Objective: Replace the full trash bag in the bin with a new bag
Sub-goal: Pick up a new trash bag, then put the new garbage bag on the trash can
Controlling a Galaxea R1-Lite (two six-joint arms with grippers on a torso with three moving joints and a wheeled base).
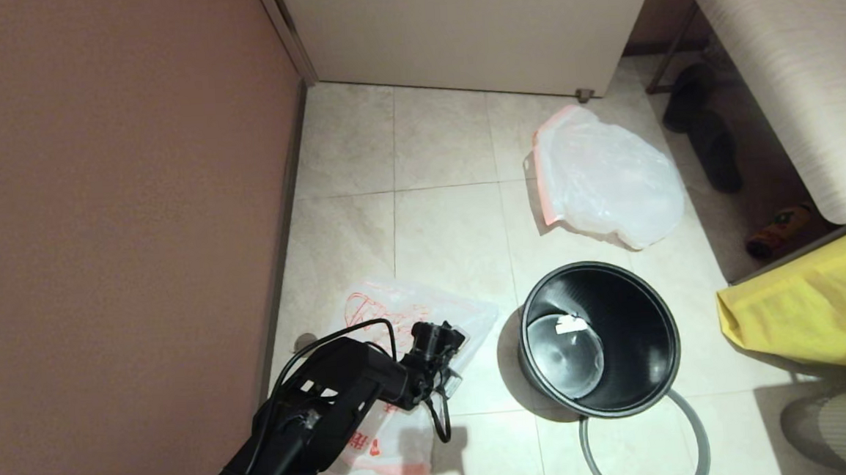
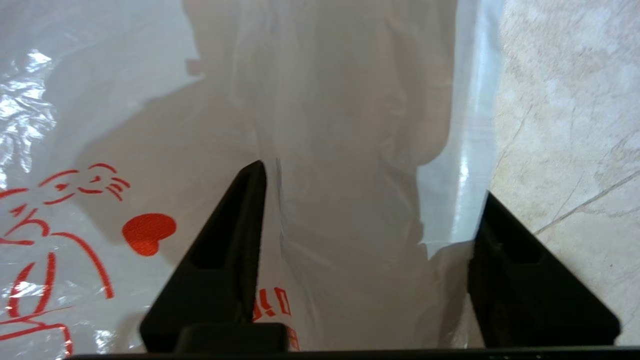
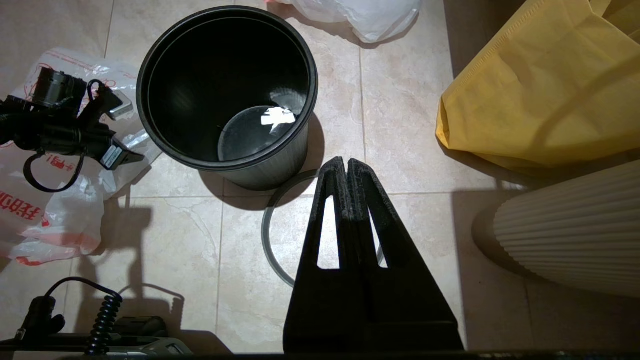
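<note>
Left arm reaching for the new bag; bin stands emptied.

Head: I have the left gripper (image 1: 441, 361) over the new bag (image 1: 398, 312), at 9 o'clock of the bin (image 1: 598, 337); full trash bag (image 1: 603, 179) at 12.
Left wrist: fingers spread wide, straddling the film's edge; red characters unreadable.
Right wrist: right gripper (image 3: 346, 167) closed, empty, parked above the hoop (image 3: 270, 235).

new bag (image 1: 391, 320) left of bin (image 1: 598, 337)

Right claw (image 3: 347, 165) closed above the tiled floor (image 3: 410, 130).
Empty bin (image 3: 227, 90) upright; grey hoop (image 3: 267, 235) beside it; yellow bag (image 3: 530, 85) nearby.
</note>
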